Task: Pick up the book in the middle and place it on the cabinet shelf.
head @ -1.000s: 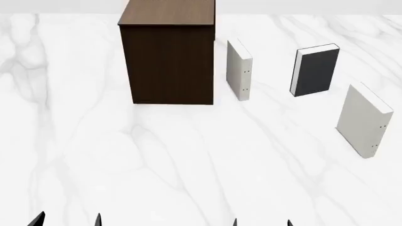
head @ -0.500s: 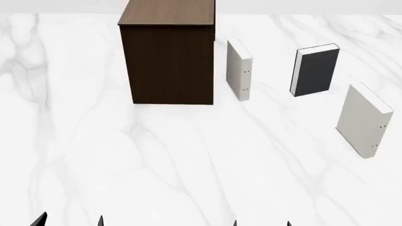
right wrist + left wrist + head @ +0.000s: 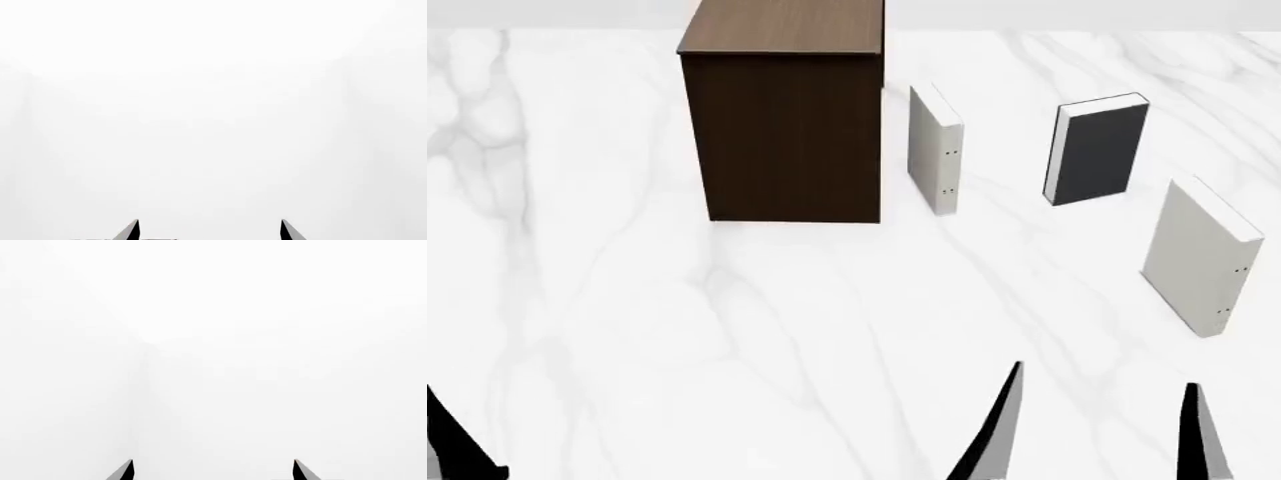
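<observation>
Nothing done yet: grey book [image 3: 1098, 150] stands untouched upper right on worktop [image 3: 761, 330], cabinet shelf [image 3: 785, 25] bare, right claw [image 3: 1094, 425] spread empty, left claw [image 3: 212, 470] likewise.

left claw [image 3: 212, 471]: tips spread, empty | right claw [image 3: 1098, 425]: tips spread, empty, raised into head view

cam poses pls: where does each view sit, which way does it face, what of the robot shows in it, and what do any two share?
Head view: on the robot's head, facing forward and down over the marble table, the cabinet, the dark book and two pale books; right gripper open, one left fingertip at the corner.
Left wrist view: near the left gripper, facing blank white; two fingertips apart.
Right wrist view: near the right gripper, same blank white; fingertips apart.
Shared: the right gripper's fingertips show in head and right wrist views.
</observation>
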